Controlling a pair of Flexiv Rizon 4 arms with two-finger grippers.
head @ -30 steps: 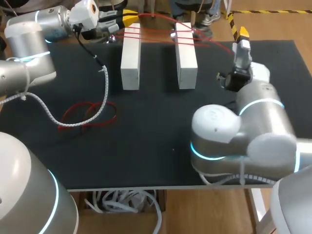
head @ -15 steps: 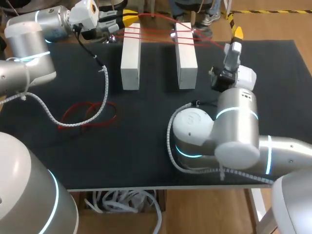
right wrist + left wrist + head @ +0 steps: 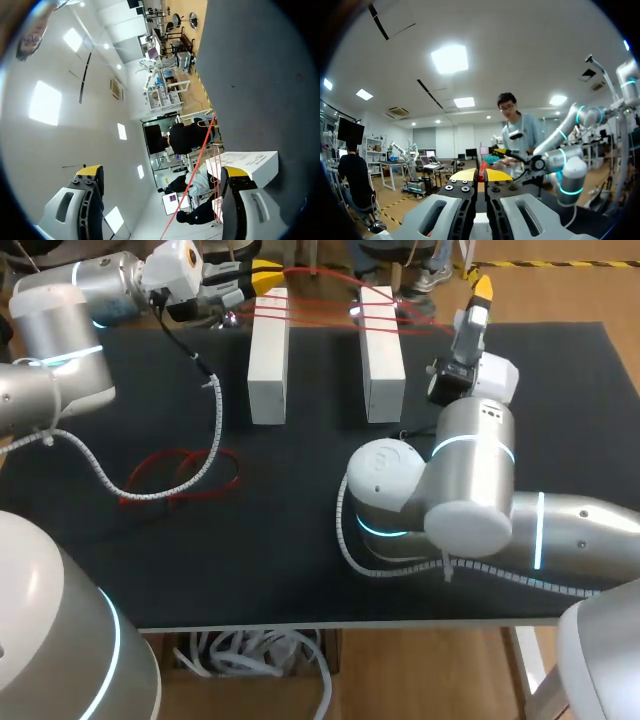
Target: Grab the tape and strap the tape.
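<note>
Two white blocks (image 3: 268,355) (image 3: 381,350) stand side by side at the table's far side. Red tape (image 3: 322,310) runs in several strands across their far ends. My left gripper (image 3: 264,276) is by the left block's far end, shut on the tape; in the left wrist view the red tape (image 3: 482,168) shows pinched between the yellow tips of that gripper (image 3: 482,175). My right gripper (image 3: 481,290) is beyond and to the right of the right block. It is wide open (image 3: 162,171), with a red tape strand (image 3: 198,159) passing between its fingers untouched, and a white block (image 3: 246,165) beside one finger.
A loose red loop of tape (image 3: 185,476) lies on the black table mat (image 3: 300,500) at the left, partly under the left arm's white cable (image 3: 150,490). The right arm's bulky elbow (image 3: 440,490) hangs over the mat's right middle.
The right arm has swung leftward and its gripper has moved toward the far edge, closer to the right block and the tape. The left arm stays put.
</note>
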